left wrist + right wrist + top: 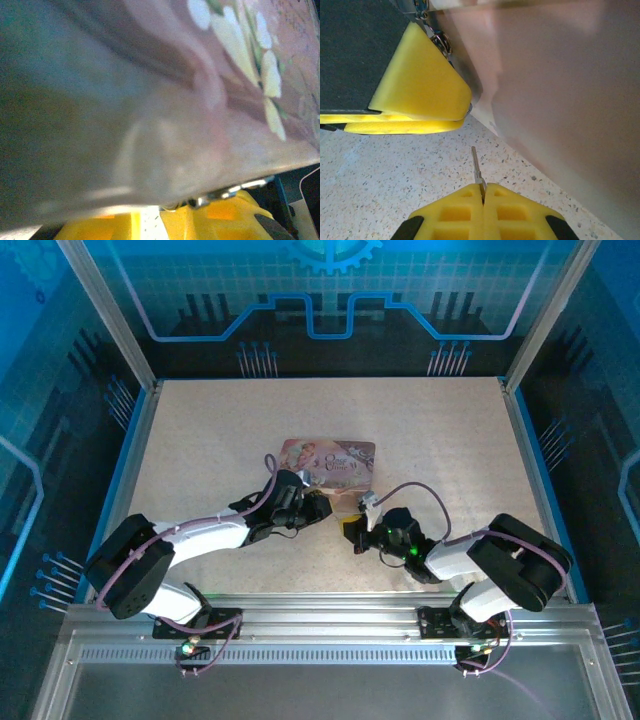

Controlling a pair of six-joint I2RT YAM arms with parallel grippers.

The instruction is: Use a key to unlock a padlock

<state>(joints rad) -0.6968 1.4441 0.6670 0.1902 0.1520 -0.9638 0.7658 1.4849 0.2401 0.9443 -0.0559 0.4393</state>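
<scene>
The right arm reaches low over the speckled table (395, 175), its elbow folded, the right gripper (483, 187) clamped tight on the key (477, 167), whose thin blade juts from the fingertips toward the left gripper (462, 115) just ahead, not touching it. The left arm stretches in from the opposite side, its fingers pinched on the small silvery padlock (230, 191) close against the near edge of the pink illustrated tin (330, 465) lying beyond.

A pink illustrated tin (330, 462) lies on the speckled tabletop (430, 425).
</scene>
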